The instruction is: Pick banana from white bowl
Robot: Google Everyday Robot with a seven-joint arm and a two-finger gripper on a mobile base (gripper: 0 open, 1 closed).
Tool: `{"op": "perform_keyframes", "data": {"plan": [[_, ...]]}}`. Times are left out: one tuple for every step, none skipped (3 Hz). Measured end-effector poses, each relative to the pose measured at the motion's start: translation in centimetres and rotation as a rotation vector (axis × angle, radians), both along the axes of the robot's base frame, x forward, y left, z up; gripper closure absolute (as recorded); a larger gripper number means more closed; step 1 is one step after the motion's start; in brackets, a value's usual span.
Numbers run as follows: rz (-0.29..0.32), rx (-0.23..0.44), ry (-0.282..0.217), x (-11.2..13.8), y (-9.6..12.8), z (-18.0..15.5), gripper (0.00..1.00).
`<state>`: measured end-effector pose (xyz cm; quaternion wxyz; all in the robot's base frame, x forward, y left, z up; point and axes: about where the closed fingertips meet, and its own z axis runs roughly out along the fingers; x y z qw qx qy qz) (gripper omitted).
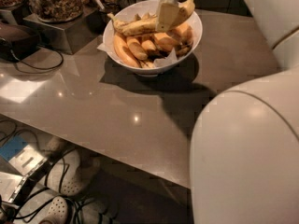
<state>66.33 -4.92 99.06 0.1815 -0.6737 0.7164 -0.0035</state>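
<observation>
- Currently the hand (pixel 167 10) sits over the far side of the white bowl (pixel 154 69), pointing down, one tan finger pad (pixel 166 17) laid across the fruit.
- Hand state: narrow, closed on the banana (pixel 135 28) near its middle.
- The banana, long and brown-flecked, lies across the top of the white bowl. One end pokes up just right of the hand; the other reaches toward the bowl's left rim.
- It appears to ride above the other bananas (pixel 140 45). Whether its left end touches them, I cannot tell.
- Step in hand, as I judge it: grasp made, lift under way.
- Next move calls for a straight rise clear of the bowl's rim, grip kept firm so the long fruit does not pivot or drag the paper lining (pixel 166 59).
- Left of the bowl: a jar of nuts (pixel 56 1) on the desk (pixel 117 111).
</observation>
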Motion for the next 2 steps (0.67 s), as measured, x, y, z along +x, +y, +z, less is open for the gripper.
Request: {"op": "perform_keyframes", "data": {"plan": [[-0.012,0.043,-0.044,-1.69,-0.35,2.73,1.0],[-0.012,0.052,-0.062,-1.25,-0.04,2.9,1.0]]}}
